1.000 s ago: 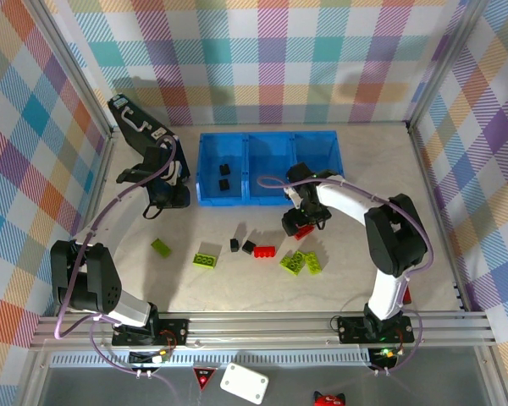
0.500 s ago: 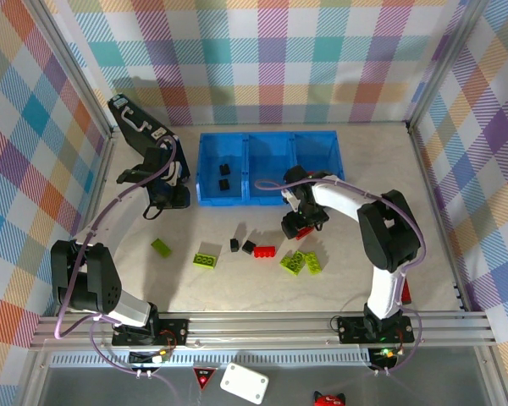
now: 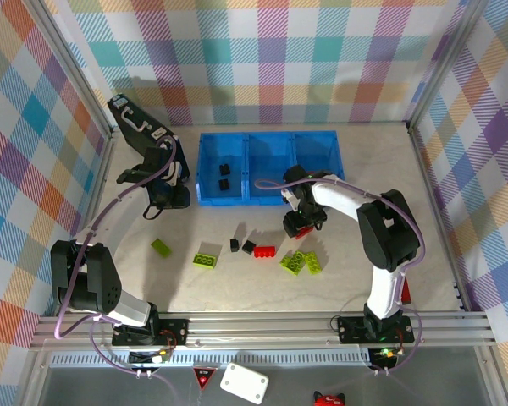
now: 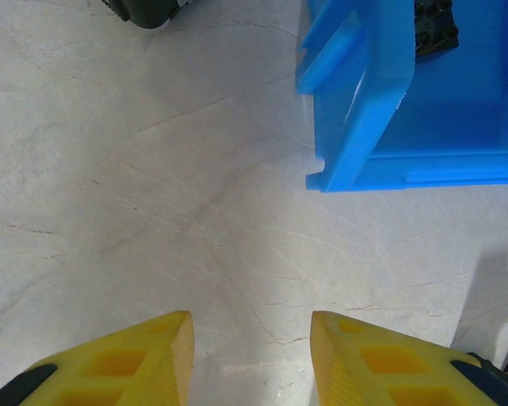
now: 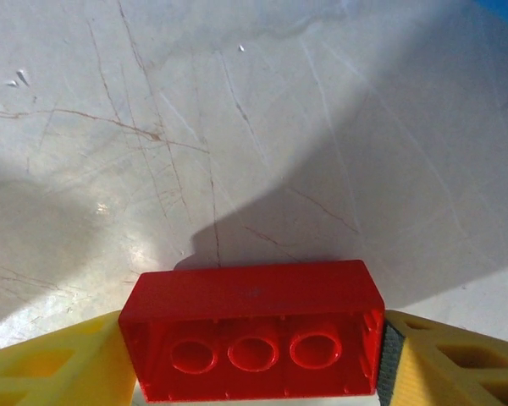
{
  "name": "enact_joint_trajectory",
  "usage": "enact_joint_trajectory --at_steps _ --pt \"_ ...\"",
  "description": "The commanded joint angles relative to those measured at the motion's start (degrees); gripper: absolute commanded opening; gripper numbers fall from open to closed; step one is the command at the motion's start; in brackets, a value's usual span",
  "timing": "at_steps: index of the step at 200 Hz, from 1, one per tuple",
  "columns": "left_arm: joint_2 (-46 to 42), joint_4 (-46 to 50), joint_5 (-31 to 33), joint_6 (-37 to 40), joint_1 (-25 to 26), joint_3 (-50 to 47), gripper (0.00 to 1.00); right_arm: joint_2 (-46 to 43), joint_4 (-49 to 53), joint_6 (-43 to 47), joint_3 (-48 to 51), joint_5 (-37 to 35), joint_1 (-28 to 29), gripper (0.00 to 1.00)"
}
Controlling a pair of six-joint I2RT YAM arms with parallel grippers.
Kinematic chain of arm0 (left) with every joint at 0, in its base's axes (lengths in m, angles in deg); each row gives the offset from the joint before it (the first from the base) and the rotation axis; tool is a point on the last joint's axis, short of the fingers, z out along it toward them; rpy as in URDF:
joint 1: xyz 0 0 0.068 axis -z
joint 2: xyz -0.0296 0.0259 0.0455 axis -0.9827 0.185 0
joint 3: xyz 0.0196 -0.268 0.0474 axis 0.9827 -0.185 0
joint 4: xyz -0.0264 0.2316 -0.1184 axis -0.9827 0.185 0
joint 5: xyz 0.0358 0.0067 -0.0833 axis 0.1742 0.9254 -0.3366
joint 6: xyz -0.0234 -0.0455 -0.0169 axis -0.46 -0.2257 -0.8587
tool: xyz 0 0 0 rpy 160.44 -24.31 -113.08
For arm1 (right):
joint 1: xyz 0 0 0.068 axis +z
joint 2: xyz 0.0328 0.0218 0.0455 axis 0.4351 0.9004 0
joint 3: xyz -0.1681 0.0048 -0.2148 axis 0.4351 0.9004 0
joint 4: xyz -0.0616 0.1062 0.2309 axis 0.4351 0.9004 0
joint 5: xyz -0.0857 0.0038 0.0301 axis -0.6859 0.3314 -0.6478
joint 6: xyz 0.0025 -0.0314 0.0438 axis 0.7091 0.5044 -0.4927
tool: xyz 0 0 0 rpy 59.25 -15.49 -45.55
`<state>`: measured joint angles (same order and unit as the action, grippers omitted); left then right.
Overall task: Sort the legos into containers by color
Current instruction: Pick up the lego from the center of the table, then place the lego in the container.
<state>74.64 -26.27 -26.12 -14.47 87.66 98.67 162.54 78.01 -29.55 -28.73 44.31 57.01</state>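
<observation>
1. Our right claw [image 5: 254, 355] is clamping a small red plastic brick [image 5: 252, 296] beside the bright blue three-compartment tray [image 3: 269, 136], toward the far edge of the table [image 3: 364, 169].
2. Our left claw [image 4: 252, 355] is idling, spread apart.
3. We are finding two black bricks [image 3: 224, 169] binned; loose bricks [image 3: 207, 259] are waiting mid-table.

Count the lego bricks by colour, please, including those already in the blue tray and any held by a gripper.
Black lego: 4 (2 in the blue tray's left compartment, 2 on the table)
Lime lego: 4 (all on the table)
Red lego: 3 (2 on the table, 1 in the right gripper)
Total: 11
</observation>
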Motion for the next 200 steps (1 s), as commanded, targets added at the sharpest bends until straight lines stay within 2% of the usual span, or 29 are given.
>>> enact_joint_trajectory --at_steps 1,73,126,200 --pt "-1.9 0.1 0.3 0.0 -0.6 -0.5 0.41 0.1 1.7 0.1 -1.2 0.2 0.5 0.68" --pt "-2.0 -0.1 -0.1 -0.1 -0.6 -0.5 0.41 -6.4 2.4 -2.6 0.3 0.4 -0.3 0.66" --pt "-2.2 -0.2 -0.4 -0.1 -0.6 -0.5 0.41 -11.5 3.1 -7.8 -1.6 2.4 -5.3 0.63" --pt "-2.4 -0.2 -0.5 -0.1 -0.6 -0.6 0.41 -2.8 4.9 -14.0 -16.2 2.4 -11.3 0.60"
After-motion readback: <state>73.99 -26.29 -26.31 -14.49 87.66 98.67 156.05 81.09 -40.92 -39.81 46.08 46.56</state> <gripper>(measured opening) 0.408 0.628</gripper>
